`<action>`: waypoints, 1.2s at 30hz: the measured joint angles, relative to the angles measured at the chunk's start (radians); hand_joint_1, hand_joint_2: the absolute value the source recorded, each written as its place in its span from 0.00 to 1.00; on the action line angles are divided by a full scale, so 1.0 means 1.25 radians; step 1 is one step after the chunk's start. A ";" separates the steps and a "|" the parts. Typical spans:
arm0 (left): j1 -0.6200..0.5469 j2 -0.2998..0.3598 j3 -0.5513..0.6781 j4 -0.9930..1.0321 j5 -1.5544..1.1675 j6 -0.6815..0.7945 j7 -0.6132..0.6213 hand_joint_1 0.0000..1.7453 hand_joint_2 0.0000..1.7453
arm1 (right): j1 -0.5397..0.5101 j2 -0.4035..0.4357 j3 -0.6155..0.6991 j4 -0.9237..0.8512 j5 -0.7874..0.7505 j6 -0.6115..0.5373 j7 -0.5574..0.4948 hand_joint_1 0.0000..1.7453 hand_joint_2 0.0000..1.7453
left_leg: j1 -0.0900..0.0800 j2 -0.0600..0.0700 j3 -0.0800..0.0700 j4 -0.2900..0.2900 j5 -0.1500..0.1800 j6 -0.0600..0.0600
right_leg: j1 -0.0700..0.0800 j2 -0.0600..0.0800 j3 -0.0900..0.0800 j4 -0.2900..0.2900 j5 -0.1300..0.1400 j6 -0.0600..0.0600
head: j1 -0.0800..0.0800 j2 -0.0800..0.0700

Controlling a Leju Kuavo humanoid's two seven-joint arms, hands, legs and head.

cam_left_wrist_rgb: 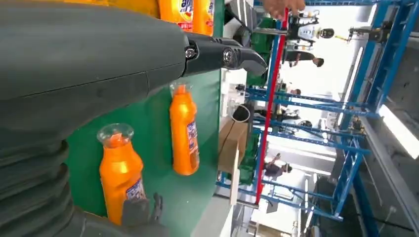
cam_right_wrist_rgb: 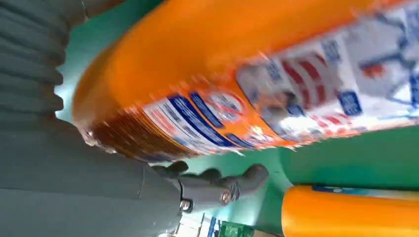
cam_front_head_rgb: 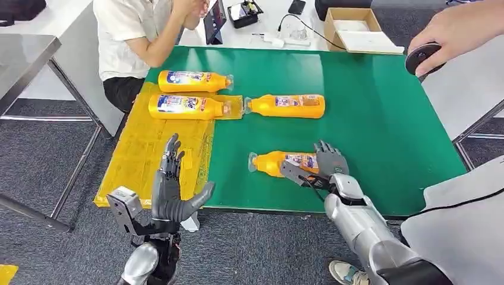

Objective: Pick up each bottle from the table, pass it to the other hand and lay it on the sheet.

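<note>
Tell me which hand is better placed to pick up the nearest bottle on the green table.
The right hand. It is already at the base end of the nearest bottle, fingers around it. The left hand is open, raised beside the yellow sheet, away from that bottle, and looks ready to receive it.

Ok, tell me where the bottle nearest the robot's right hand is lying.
In the head view the bottle lies on its side on the green table, toward the near edge on the robot's right, with the right hand at its base end.
</note>
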 measured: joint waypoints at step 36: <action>-0.003 -0.006 -0.019 0.031 0.091 -0.014 0.035 0.00 1.00 | 0.036 0.041 -0.082 -0.070 -0.564 0.309 -0.310 1.00 1.00 | 0.001 0.001 0.002 0.000 0.000 0.000 | 0.000 0.000 0.002 0.000 0.000 0.000 | 0.000 0.000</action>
